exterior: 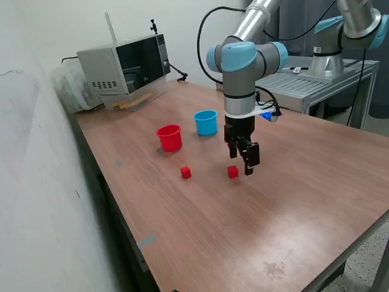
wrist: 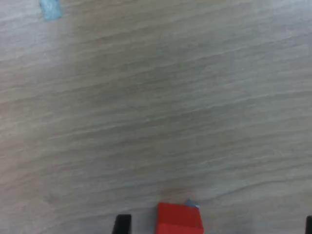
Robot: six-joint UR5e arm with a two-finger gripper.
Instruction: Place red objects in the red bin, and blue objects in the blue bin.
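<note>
Two small red cubes lie on the wooden table: one toward the exterior view's left, the other right by my gripper. The gripper hangs just above the table, open and holding nothing. In the wrist view that nearer cube sits between the spread fingertips, closer to this one. The red bin and the blue bin stand upright side by side behind the cubes. Blue objects are in view.
A microwave stands at the table's far corner by the wall. A second arm's base sits on a metal bench behind the table. Bits of grey-blue tape are stuck to the tabletop.
</note>
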